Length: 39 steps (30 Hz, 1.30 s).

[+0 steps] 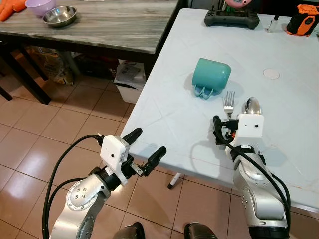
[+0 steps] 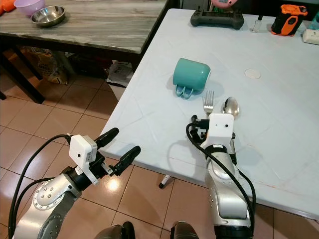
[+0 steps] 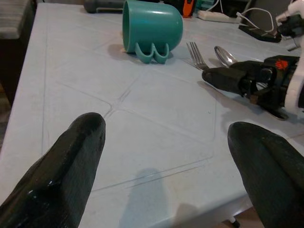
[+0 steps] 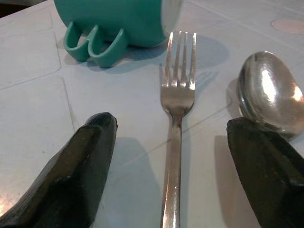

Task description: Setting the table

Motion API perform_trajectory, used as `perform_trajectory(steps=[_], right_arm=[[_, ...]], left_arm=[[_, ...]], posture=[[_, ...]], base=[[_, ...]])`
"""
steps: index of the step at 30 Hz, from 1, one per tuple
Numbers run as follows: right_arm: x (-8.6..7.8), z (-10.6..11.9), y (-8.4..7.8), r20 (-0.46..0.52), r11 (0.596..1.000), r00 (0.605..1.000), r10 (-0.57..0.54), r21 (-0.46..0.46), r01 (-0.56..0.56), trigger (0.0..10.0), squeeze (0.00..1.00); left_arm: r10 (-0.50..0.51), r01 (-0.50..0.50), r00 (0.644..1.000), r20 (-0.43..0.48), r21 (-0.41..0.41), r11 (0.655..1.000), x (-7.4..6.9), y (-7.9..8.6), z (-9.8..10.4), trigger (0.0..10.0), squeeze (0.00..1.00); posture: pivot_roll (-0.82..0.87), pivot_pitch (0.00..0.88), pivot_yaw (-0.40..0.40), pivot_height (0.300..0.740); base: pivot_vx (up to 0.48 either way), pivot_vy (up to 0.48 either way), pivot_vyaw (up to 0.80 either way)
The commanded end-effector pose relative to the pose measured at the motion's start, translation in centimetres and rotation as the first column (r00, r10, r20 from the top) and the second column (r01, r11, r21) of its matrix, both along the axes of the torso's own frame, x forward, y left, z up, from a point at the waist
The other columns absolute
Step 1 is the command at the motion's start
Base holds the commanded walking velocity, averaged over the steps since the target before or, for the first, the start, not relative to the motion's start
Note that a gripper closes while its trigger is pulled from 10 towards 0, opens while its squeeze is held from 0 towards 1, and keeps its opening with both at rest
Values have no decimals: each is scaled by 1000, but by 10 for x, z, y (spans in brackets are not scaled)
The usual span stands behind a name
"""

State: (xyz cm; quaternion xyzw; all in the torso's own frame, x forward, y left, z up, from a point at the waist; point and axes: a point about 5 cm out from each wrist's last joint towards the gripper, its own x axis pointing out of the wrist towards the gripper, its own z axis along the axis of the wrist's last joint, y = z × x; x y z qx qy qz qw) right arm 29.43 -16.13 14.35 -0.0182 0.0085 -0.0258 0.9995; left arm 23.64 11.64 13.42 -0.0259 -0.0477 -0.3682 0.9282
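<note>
A teal mug point(image 1: 212, 74) lies on its side on the white table point(image 1: 164, 109), handle toward me. Just nearer lie a steel fork point(image 1: 229, 103) and a steel spoon point(image 1: 252, 105), side by side and pointing away from me. My right gripper point(image 4: 175, 161) rests low over the table, open, and the fork point(image 4: 176, 95) handle runs between its two fingers; the spoon point(image 4: 268, 92) bowl lies by the one finger. My left gripper point(image 1: 145, 145) hangs open at the table's near left edge, its fingertips over the table top, with nothing in it.
A wooden table point(image 1: 114, 30) at the back left carries a steel bowl point(image 1: 60, 16) and a purple bowl point(image 1: 40, 6). On the white table's far end sit a black controller point(image 1: 232, 19), an orange device point(image 1: 302, 22) and a white disc point(image 1: 271, 74). A box point(image 1: 130, 79) stands on the tiled floor.
</note>
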Motion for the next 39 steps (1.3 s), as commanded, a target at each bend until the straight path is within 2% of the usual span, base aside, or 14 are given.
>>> perform_trajectory(steps=[1, 7, 14, 23, 39], right_arm=[[-1, -13, 0, -70, 1000, 997, 11, 17, -10, 0, 0], [0, -17, -3, -118, 999, 993, 18, 51, -12, 0, 0], [-9, -29, -11, -199, 994, 980, 0, 104, 21, 0, 0], [-9, -33, -14, -245, 989, 970, -5, 140, 40, 0, 0], [-5, -35, -13, -266, 972, 964, -13, 223, 74, 0, 0]], left_arm=[[-19, 20, 1000, -1, 13, 1000, -4, 1, 0, 10000, 0], [-42, 42, 999, -4, 15, 999, -6, 0, 1, 10000, 0], [-98, 98, 995, -10, 26, 995, -8, 1, 2, 10000, 0], [-100, 101, 995, -7, 41, 994, -6, 3, 1, 10000, 0], [-103, 103, 995, 3, 47, 994, -5, 4, 0, 10000, 0]], posture=[[-141, 231, 63, 740], [-145, 233, 57, 740], [-150, 236, 62, 740], [-151, 232, 66, 740], [-152, 220, 66, 740]], base=[[0, 0, 0], [0, 0, 0], [0, 0, 0], [0, 0, 0], [0, 0, 0]])
